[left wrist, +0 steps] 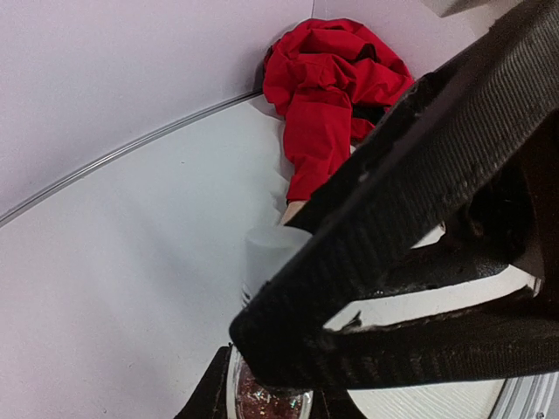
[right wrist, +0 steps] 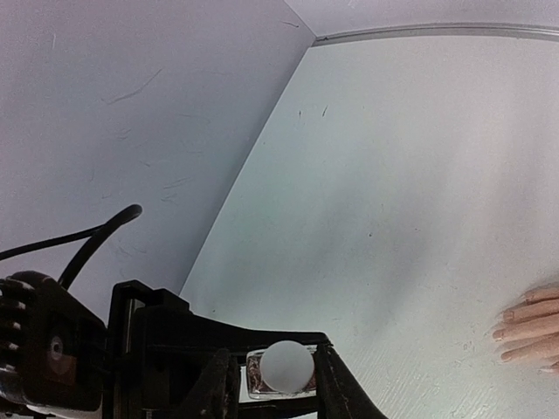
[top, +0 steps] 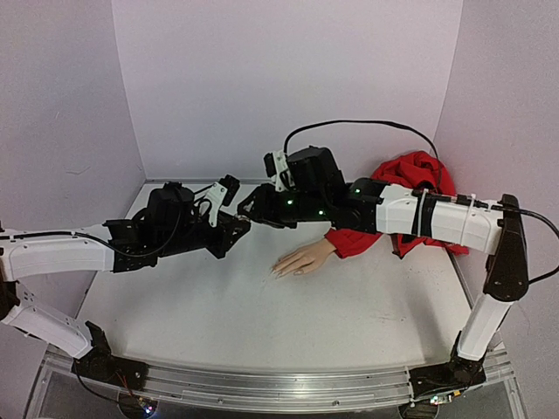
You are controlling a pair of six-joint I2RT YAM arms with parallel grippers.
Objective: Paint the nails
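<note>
Nails show no polish I can make out. They're on the mannequin hand, which lies palm-down mid-table with fingertips pointing left and its red sleeve bunched at the far right. Both grippers meet above the table, just left of and beyond the hand, apart from it. Left gripper is clamped on the glass body of the small bottle, white cap aimed at the right gripper. Right fingers cross the cap in the left wrist view, but I can't tell whether they're clenched on it or only around it. I read this as the uncapping step, with painting not started. Next I need a confirmed grip on the cap, a twist about the bottle axis while left holds firm, and a straight pull-off. Then I carry the brush right and near to the fingertips, and watch bottle tilt once it's open.
</note>
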